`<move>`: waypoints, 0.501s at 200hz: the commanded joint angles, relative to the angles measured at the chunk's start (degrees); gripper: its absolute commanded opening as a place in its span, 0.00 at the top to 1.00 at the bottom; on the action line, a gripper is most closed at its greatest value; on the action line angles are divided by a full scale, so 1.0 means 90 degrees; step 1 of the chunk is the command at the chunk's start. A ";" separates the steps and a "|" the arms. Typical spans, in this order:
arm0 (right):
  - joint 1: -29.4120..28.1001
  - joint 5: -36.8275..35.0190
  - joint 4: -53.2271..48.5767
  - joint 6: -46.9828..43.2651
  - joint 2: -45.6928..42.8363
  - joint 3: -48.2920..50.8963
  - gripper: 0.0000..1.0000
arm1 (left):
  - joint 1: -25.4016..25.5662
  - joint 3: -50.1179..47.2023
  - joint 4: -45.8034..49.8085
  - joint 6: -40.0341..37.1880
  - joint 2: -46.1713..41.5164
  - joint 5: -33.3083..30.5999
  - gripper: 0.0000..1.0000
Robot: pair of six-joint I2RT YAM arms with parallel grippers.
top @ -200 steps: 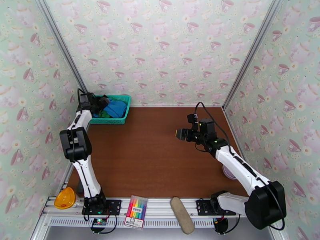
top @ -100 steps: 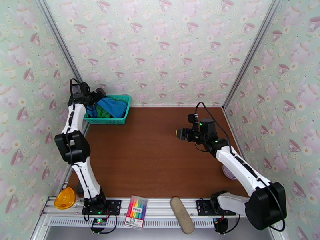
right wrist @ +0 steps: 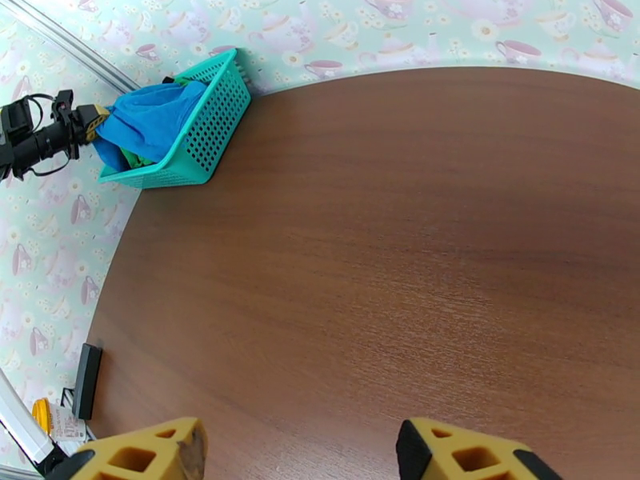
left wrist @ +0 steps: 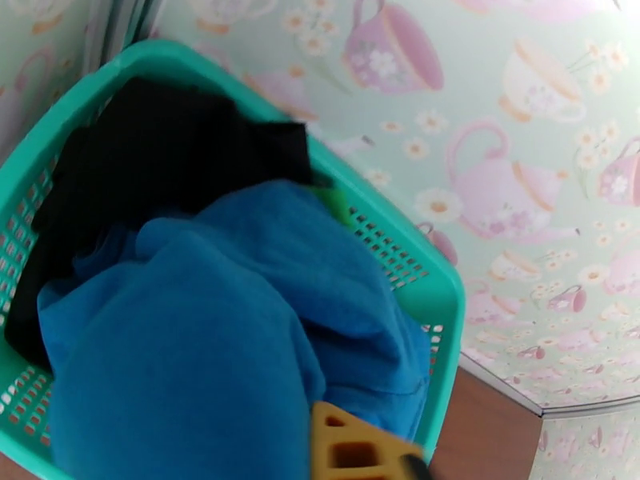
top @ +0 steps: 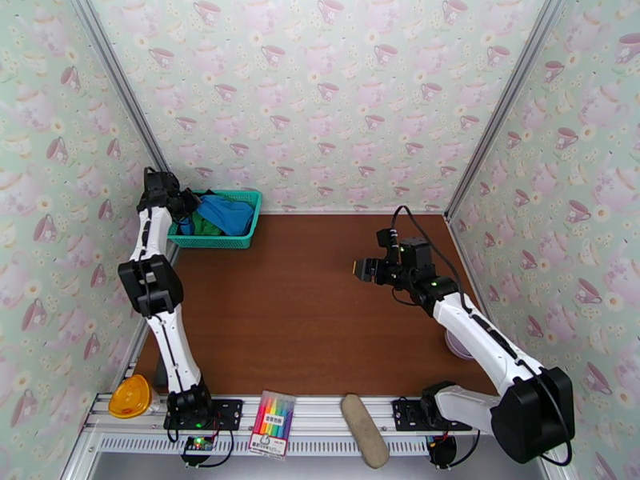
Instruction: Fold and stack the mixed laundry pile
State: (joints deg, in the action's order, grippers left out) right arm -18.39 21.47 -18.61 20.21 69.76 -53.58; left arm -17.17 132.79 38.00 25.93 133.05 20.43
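The laundry pile lies in a teal mesh basket (top: 244,234) at the table's far left corner. The blue garment (top: 228,214) is heaped on top, with green cloth (top: 206,228) under it. In the left wrist view the black garment (left wrist: 160,154) fills the back of the basket (left wrist: 416,274) behind the blue one (left wrist: 200,346). My left gripper (top: 186,208) is at the basket's left end, shut on a fold of the blue garment (right wrist: 148,114); one yellow finger (left wrist: 352,442) shows against it. My right gripper (top: 362,269) hovers open over mid-table, right of centre.
Patterned walls close in the table on three sides, and the basket sits against the back wall. A marker pack (top: 272,424), a beige oblong (top: 364,430) and a yellow object (top: 130,396) lie on the front rail. A pale round object (top: 458,346) sits by the right wall.
My left gripper was open above the basket and has shut on the blue garment, drawing its edge toward the basket's left end. The right arm has not moved.
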 commanded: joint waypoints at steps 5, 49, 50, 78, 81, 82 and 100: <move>-0.0051 0.0152 0.0037 0.0001 0.0022 -0.0288 0.33 | 0.0038 0.0642 0.0027 0.0250 -0.0333 0.0355 1.00; -0.0718 0.0138 0.0143 -0.0221 0.0249 -0.0531 0.29 | 0.0283 0.1340 0.0241 0.0175 -0.1410 0.0525 1.00; -0.0733 0.0136 0.0139 -0.0222 0.0268 -0.0545 0.29 | 0.0285 0.1345 0.0241 0.0180 -0.1427 0.0529 1.00; -0.1345 0.0087 0.0183 -0.0352 0.0820 -0.1131 0.28 | 0.0453 0.1349 0.0132 0.0268 -0.1809 0.0808 1.00; -0.1417 0.0087 0.0183 -0.0390 0.0905 -0.1230 0.28 | 0.0482 0.1351 0.0117 0.0272 -0.1828 0.0841 1.00; -0.1445 0.0096 0.0183 -0.0404 0.0933 -0.1266 0.27 | 0.0492 0.1350 0.0111 0.0273 -0.1831 0.0853 1.00; -0.1956 0.0151 0.0137 -0.0683 0.1529 -0.2067 0.26 | 0.0687 0.1423 0.0065 0.0253 -0.1917 0.0958 1.00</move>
State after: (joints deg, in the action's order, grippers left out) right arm -31.16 21.89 -18.09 18.04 78.28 -63.83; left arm -12.75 143.39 41.23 27.66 118.39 25.30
